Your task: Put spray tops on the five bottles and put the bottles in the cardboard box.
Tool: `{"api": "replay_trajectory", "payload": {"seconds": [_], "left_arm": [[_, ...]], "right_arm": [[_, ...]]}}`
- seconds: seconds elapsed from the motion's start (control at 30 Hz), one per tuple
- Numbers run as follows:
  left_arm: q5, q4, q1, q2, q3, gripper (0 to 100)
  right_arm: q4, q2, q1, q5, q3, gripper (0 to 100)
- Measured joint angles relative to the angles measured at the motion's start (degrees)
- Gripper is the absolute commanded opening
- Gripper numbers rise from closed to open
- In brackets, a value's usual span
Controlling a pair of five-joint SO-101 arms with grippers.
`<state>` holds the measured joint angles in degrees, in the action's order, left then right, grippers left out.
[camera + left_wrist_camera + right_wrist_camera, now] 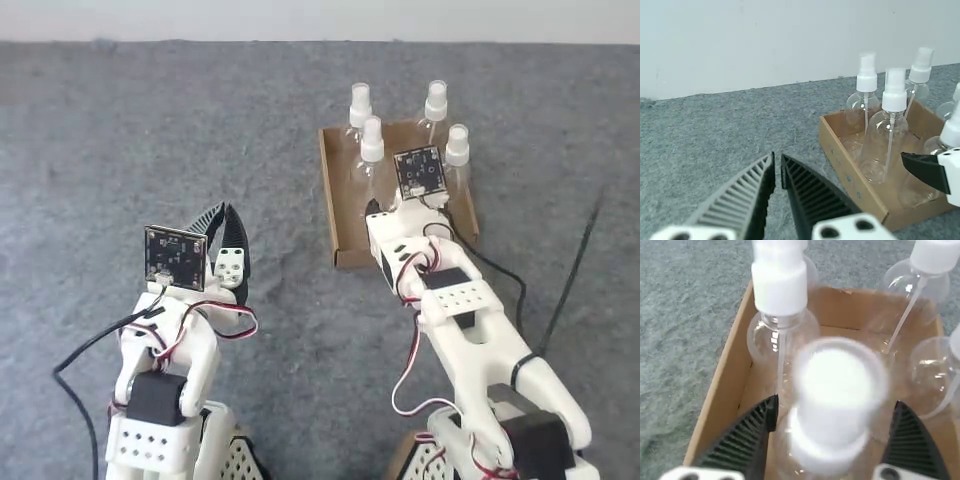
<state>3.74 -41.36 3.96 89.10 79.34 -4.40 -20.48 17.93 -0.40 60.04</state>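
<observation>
Right pincer point(836, 407) wide astride one bottle point(837, 372)

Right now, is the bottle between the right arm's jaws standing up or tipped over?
Standing up: the bottle sits in the cardboard box, spray top uppermost.

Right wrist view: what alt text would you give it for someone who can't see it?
Two black ribbed fingers stand open either side of a clear bottle with a white spray top, in a cardboard box. More capped bottles stand beyond it.
</observation>
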Motion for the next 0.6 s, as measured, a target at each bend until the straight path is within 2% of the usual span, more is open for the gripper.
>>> {"api": "replay_trajectory", "payload": {"seconds": [0.17,0.6], "left_arm": [[0.0,0.0,0.0,0.0,0.0,1],[0.0,0.0,0.0,0.0,0.0,1]], "right_arm": [[-4.7,-3.0,-0.1,0.0,-1.8,28.8],[-25.8,-29.8,0.0,0.0,-3.1,28.6]]}}
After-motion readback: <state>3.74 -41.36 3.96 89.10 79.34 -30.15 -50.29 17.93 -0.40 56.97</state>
